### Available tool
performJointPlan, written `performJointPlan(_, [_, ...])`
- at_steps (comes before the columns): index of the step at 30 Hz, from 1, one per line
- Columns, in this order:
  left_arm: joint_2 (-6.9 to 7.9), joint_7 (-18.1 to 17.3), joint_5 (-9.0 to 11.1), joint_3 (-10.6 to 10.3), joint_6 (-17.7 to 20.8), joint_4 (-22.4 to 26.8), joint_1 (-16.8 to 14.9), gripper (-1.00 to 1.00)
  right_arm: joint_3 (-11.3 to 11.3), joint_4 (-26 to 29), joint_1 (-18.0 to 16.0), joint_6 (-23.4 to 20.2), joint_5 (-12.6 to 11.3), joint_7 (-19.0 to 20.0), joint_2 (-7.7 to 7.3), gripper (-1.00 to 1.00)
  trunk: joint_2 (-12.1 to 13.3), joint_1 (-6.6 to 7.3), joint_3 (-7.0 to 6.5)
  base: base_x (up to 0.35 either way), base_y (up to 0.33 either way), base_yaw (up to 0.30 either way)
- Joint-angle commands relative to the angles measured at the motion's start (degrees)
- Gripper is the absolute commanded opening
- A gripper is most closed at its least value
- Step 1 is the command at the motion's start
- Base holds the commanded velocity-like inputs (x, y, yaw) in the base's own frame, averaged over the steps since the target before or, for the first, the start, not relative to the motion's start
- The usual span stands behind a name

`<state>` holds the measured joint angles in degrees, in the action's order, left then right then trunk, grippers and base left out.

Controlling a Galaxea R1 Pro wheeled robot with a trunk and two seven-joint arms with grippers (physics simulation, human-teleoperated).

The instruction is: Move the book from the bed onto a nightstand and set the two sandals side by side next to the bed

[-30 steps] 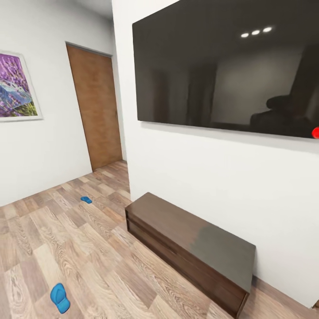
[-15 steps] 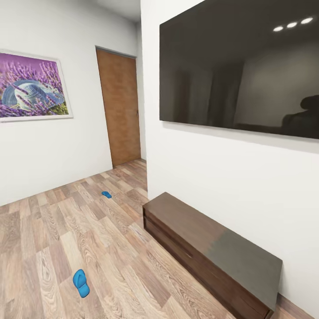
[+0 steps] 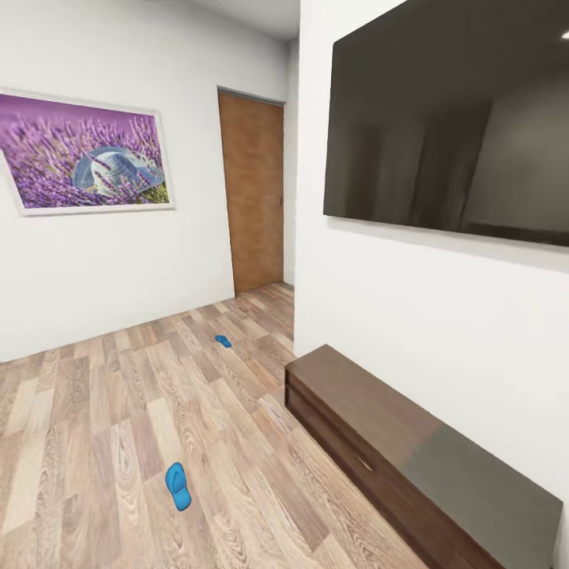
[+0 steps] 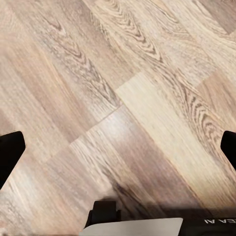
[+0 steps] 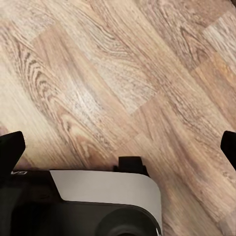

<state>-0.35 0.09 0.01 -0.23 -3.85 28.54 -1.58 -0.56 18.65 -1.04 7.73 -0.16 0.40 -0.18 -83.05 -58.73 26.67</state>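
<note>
Left gripper (image 4: pixel 118 147): its two dark fingertips sit at the far edges of the left wrist view, spread wide with bare wood floor (image 4: pixel 123 98) between them; it is released and grasps nothing.
Right gripper (image 5: pixel 118 145): the same stance in the right wrist view, dark tips wide apart over floor planks, released and empty. Part of the robot's white and black base (image 5: pixel 98 206) shows under it.
Near sandal (image 3: pixel 178 486): bright blue, flat on the floor in the head view, at about 7 o'clock from the picture's middle, lying lengthwise along the planks.
Far sandal (image 3: pixel 224 341): also blue, looks much smaller, farther off at about 12 o'clock from the near one, on the floor before the door. The two are well apart, not side by side.
Cabinet (image 3: pixel 411 450): low, long, dark brown wood, against the white wall, at about 3 o'clock from the near sandal and apart from it; its top is partly grey with reflection.
Screen (image 3: pixel 450 126): large, dark, mounted on the wall above the cabinet, at about 1 o'clock in the head view.
Door (image 3: pixel 253 190): brown wood, closed, beyond the far sandal at about 12 o'clock.
Picture (image 3: pixel 87 162): white-framed, purple lavender with a pale hat, on the left wall at about 10 o'clock.
</note>
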Motion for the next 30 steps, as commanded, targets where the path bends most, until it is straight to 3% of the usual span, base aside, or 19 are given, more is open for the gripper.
performJointPlan(1, [-0.01,0.0,0.0,0.0,-0.2,-0.1,0.0,1.0,-0.1,0.0,0.0,0.2,0.0,0.0,0.0,1.0,0.0,0.0,0.06,0.0,0.0,0.292])
performJointPlan(30, [-0.01,0.0,0.0,0.0,-0.2,-0.1,0.0,1.0,-0.1,0.0,0.0,0.2,0.0,0.0,0.0,1.0,0.0,0.0,0.06,0.0,0.0,0.292])
